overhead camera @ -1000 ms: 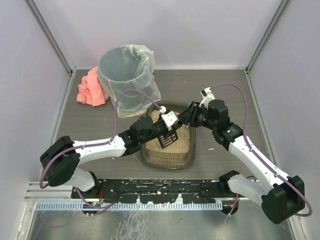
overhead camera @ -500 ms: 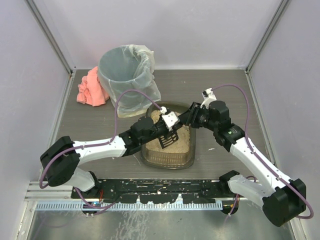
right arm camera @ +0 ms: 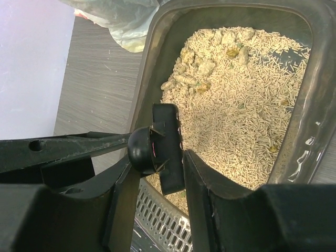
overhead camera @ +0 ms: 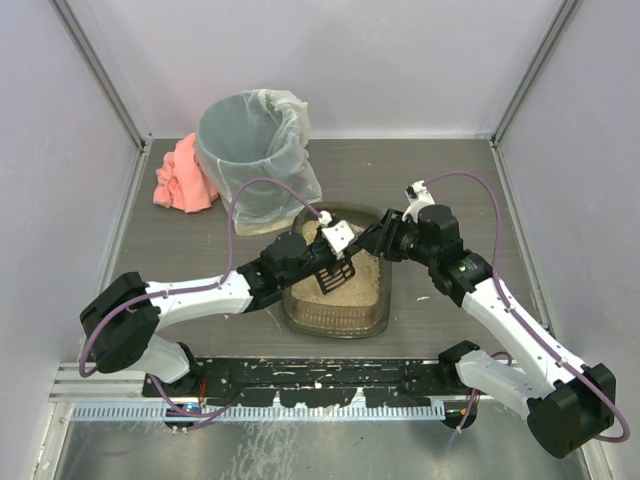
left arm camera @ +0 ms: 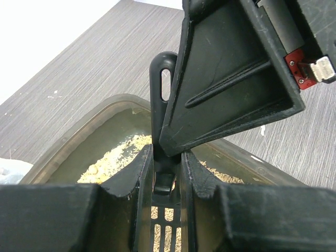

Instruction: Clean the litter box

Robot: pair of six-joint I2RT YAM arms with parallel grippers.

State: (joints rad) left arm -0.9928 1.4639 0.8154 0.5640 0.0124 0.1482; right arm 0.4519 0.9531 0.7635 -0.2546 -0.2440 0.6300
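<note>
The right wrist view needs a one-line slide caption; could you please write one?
Right hand straddling the scoop handle over the litter box, clumps among its pellets.

Looks like a robotics lab test cell to me. The white left arm (overhead camera: 190,297) and right arm (overhead camera: 510,315) are bolted to an aluminium rail (overhead camera: 300,372) along the bottom of the frame, with purple cables (overhead camera: 490,200) looping off them. Plain pale panels (overhead camera: 60,120) on metal posts (overhead camera: 100,75) box in a grey wood-grain counter (overhead camera: 440,180). The litter box (overhead camera: 335,318), lined bin (overhead camera: 250,150) and pink cloth are the only homey bits.
</note>
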